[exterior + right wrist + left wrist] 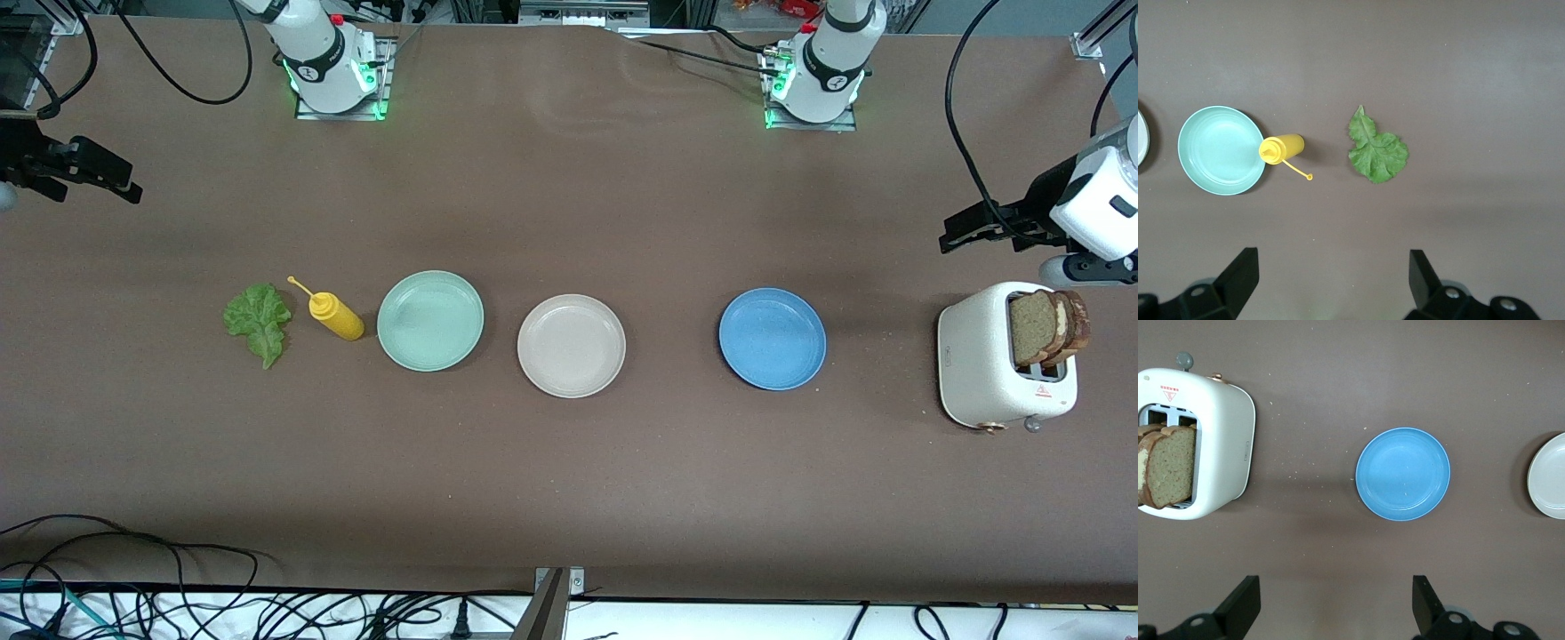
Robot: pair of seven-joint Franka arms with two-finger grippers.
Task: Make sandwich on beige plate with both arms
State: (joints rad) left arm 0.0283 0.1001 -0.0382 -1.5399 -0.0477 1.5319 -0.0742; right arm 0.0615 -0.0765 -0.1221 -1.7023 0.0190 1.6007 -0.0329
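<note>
The beige plate [572, 346] lies bare at the table's middle, and its edge shows in the left wrist view [1551, 477]. Two brown bread slices [1049, 327] [1168, 467] stand in a white toaster [996, 373] [1225, 440] at the left arm's end. A green lettuce leaf [259, 322] [1377, 150] lies flat at the right arm's end. My left gripper [960, 231] [1337, 590] hangs open and holds nothing, above the table beside the toaster. My right gripper [93, 182] [1333, 261] hangs open and holds nothing, over the table near the lettuce.
A mint-green plate [430, 320] [1221, 150] lies beside the beige one, with a yellow squeeze bottle [333, 314] [1281, 148] on its side between it and the lettuce. A blue plate [772, 338] [1403, 473] lies between the beige plate and the toaster.
</note>
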